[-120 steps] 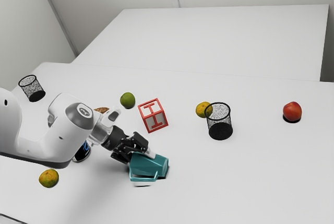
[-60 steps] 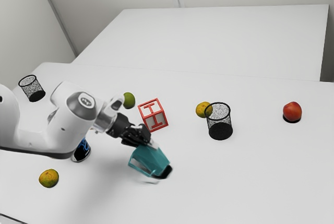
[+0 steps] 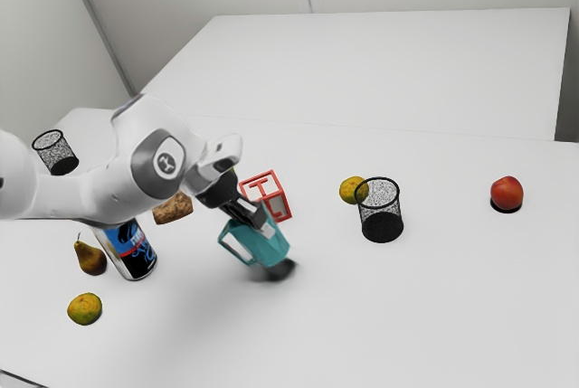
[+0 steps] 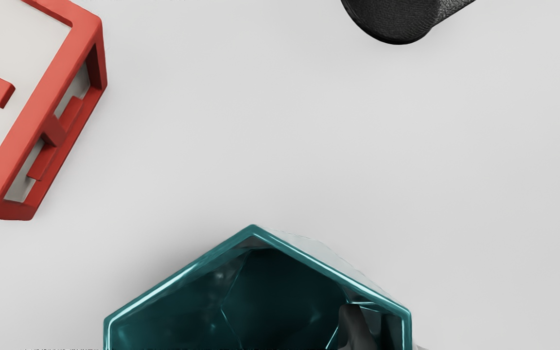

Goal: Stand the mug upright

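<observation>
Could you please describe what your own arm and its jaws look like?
My arm is white and smooth, with thick, rounded segments. A dark grey band surrounds a round joint cap that carries a small emblem. Further along, the arm ends in black, angular jaws with two slim fingers. I can make out no loose cable on the part in view.

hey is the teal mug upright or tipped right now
Tipped: the mug slants in the gripper, its base angled down toward the exterior view's right, not flat on the table.
</observation>
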`<state>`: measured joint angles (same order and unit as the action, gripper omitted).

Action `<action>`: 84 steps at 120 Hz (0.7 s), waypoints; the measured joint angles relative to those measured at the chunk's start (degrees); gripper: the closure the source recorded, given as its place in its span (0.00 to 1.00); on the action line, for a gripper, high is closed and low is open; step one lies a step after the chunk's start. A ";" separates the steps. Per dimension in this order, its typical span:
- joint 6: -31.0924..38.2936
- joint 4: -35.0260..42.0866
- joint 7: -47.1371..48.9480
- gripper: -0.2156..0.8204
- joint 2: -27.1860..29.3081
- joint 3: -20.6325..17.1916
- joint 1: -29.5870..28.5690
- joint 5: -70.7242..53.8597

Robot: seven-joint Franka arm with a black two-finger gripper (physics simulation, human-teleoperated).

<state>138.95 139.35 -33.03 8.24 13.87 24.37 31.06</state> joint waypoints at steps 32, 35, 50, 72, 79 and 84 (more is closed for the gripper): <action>1.27 -0.02 4.59 0.95 -0.04 -0.08 -0.37 -18.06; 1.43 0.05 4.93 0.94 -0.07 -0.08 -0.42 -19.03; 2.01 0.16 6.53 0.94 -0.19 -0.07 -0.69 -23.58; 2.37 0.36 9.06 0.95 -0.50 -0.08 -0.62 -29.64; 2.41 0.49 9.95 0.95 -0.63 -0.08 -0.33 -31.24; 2.43 0.47 10.60 0.95 -0.83 -0.08 -0.17 -32.33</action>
<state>141.39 139.81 -22.43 7.42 13.79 24.20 -1.28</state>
